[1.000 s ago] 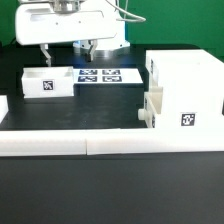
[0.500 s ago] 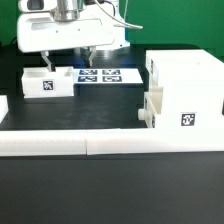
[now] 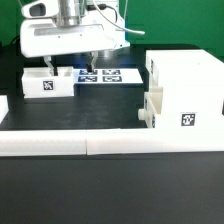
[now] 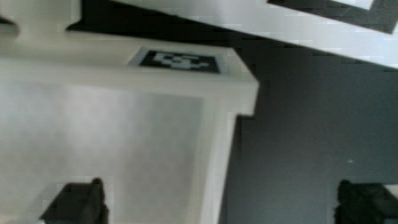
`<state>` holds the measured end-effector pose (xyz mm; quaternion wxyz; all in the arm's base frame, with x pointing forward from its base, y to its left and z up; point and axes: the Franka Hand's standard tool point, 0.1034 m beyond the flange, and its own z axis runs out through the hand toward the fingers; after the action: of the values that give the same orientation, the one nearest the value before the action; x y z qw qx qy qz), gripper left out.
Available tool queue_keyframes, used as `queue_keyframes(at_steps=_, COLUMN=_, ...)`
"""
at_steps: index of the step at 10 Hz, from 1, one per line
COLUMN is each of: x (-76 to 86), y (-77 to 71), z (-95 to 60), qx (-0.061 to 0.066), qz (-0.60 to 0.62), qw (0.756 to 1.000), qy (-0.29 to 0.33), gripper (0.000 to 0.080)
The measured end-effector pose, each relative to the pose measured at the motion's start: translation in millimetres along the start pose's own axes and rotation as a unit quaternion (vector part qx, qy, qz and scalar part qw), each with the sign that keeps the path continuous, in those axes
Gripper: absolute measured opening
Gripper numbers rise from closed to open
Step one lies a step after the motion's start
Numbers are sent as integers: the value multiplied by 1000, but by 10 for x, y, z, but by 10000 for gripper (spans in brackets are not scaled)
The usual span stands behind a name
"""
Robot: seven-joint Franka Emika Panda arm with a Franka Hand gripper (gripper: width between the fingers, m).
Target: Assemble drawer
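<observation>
Drawer housing at exterior view's right, first tray looks slotted in | second tray loose on worktop, left to insert, I judge | hand spread over it, empty

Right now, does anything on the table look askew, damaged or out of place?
Nothing stands out. The drawer housing stands upright, the loose drawer tray lies flat beneath the open gripper, and the marker board lies flat beside it. No damage is visible.
</observation>
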<state>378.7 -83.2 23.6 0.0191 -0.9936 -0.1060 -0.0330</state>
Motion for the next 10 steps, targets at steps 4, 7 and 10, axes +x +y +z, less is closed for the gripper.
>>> queue_keyframes(at_steps=4, x=-48, y=-48, z=152, qx=1, qz=0, qw=1000, qy=1, gripper=649)
queue_keyframes(at_steps=7, x=-74, y=-23, z=168, qx=-3, qz=2, qw=1000, qy=5, gripper=649)
queue_keyframes(at_steps=10, x=-78, y=-19, z=166, qx=-9, qz=5, qw=1000, qy=12, gripper=521)
